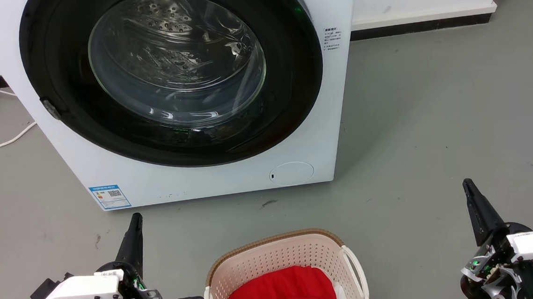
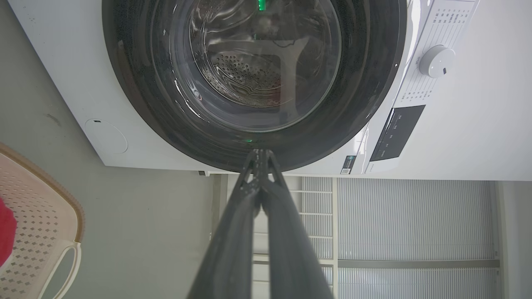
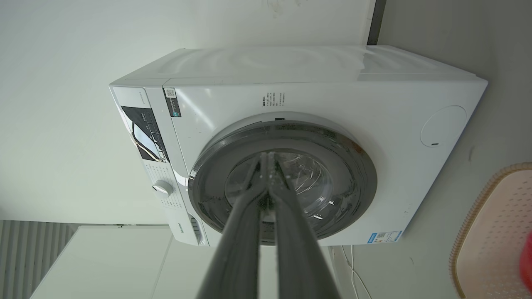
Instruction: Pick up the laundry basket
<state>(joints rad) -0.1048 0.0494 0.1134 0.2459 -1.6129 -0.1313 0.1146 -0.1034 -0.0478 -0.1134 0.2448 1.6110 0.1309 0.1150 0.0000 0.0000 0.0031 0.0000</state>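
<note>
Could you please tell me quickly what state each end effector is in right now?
Left end effector: closed, empty.
Right end effector: closed, empty.

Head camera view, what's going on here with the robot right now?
The robot faces a washing machine with its door shut. The laundry basket, holding a red cloth, sits on the floor in front of it. The left gripper and right gripper are both shut, empty and apart from the basket, so nothing is picked up yet.
</note>
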